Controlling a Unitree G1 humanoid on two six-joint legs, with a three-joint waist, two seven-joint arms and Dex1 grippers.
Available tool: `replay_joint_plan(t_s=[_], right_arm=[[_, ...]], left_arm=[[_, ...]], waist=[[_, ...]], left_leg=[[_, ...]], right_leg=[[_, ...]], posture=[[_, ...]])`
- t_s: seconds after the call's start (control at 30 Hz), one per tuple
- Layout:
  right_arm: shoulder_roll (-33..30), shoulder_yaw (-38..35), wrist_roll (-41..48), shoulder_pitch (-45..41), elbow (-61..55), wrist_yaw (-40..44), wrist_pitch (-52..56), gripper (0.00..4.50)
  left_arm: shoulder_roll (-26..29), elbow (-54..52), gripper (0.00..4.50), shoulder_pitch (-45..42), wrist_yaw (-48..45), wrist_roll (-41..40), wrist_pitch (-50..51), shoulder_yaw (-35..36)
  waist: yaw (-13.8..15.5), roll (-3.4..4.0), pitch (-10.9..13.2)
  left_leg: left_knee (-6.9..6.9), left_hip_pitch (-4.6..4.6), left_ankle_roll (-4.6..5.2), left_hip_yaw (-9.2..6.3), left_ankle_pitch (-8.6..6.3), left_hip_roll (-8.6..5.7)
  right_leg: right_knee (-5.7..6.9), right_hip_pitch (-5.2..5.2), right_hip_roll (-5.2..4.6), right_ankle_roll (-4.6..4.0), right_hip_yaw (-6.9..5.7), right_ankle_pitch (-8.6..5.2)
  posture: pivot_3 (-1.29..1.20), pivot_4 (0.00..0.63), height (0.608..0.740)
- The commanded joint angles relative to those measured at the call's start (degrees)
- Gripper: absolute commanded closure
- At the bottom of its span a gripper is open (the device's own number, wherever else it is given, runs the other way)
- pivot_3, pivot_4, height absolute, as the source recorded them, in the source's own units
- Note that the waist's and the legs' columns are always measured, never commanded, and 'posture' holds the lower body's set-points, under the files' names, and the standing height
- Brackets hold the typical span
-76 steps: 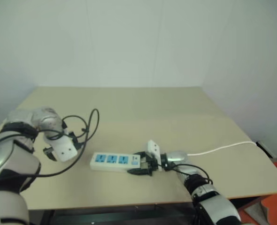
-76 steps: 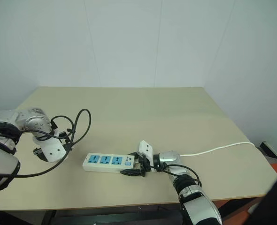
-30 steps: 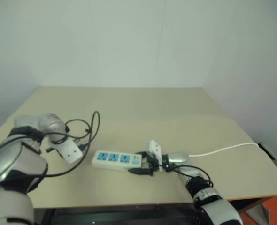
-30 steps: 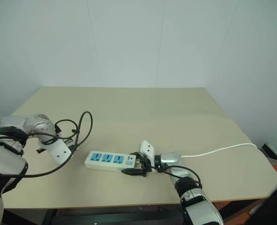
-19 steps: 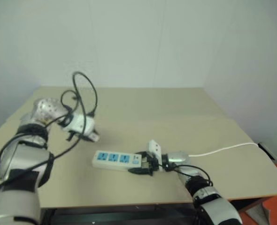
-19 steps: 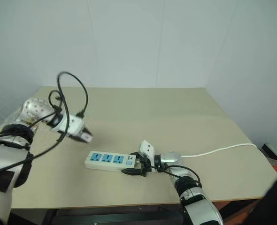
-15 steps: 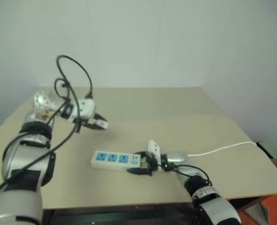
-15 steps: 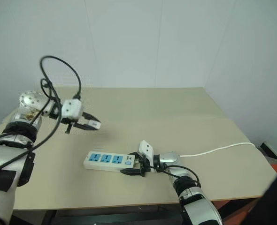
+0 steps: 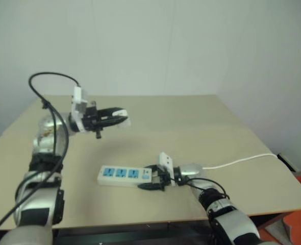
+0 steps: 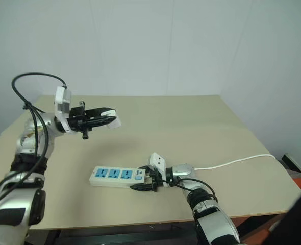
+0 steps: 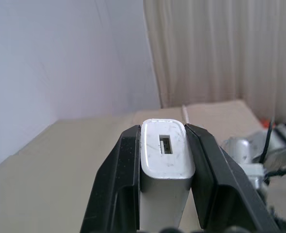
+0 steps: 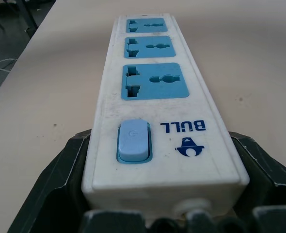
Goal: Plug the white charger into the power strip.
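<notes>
Your white charger (image 11: 165,158) hangs pinched in the left gripper (image 9: 117,116), raised well above the bench (image 9: 191,132). The right gripper (image 10: 146,182) clamps the power strip's (image 10: 116,175) switch end. Misaligned prongs could jam on a socket face or shove the strip askew.

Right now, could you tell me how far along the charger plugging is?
Done: the left gripper is shut on the charger, raised above the table. In hand: the right gripper steadies the strip's switch end. Left: all three sockets are empty; the charger must go in.

power strip (image 9: 125,175) on table (image 9: 191,127), charger (image 9: 123,120) above, probably left-rear
</notes>
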Motion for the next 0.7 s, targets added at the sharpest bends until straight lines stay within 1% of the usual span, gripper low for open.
replay_joint_plan(t_s=[0.03,0.17,0.33,0.5,0.7], right_arm=[[0.56,0.49,-0.57,-0.12,1.12,1.11,-1.79,1.09],[0.77,0.9,-1.77,-0.45,2.86,0.7,-3.22,1.09],[0.86,1.48,-2.91,-0.86,4.59,1.17,-4.08,1.09],[0.76,2.1,-3.31,-0.31,5.02,2.64,-4.62,1.09],[0.84,2.38,-3.4,0.23,5.05,3.56,-4.71,1.09]], left_arm=[[-0.68,-9.76,3.46,3.72,3.35,-3.45,4.15,2.0],[-1.51,-18.32,3.46,9.88,5.56,-6.05,8.81,1.82],[-1.97,-24.9,3.46,16.95,6.21,-8.5,13.65,0.76],[-2.71,-28.03,3.46,21.87,6.54,-9.51,15.95,-0.29],[-3.43,-27.29,3.46,23.05,6.2,-8.06,15.2,-1.45]], waist=[[-0.11,0.0,0.0],[-0.13,0.0,0.0],[-0.23,0.0,0.0],[-0.23,0.0,0.0],[-0.26,0.0,0.0]], left_leg=[[0.01,0.0,0.0,0.0,0.0,0.0],[0.0,0.12,0.0,-0.01,0.0,0.0],[-0.06,0.4,-0.01,0.0,-0.01,-0.01],[-0.16,0.83,-0.02,0.0,-0.01,-0.01],[-0.19,0.88,-0.02,0.0,-0.01,-0.01]], right_leg=[[0.01,0.0,0.0,0.0,0.0,0.0],[-0.01,0.11,0.0,0.0,-0.01,0.0],[-0.06,0.34,0.0,0.0,0.02,-0.01],[-0.16,0.76,-0.01,-0.03,0.0,-0.05],[-0.16,0.79,0.0,-0.04,-0.01,-0.06]], posture=[[0.0,0.15,0.74],[0.0,0.15,0.74],[0.0,0.15,0.74],[0.0,0.15,0.74],[0.0,0.15,0.74]])
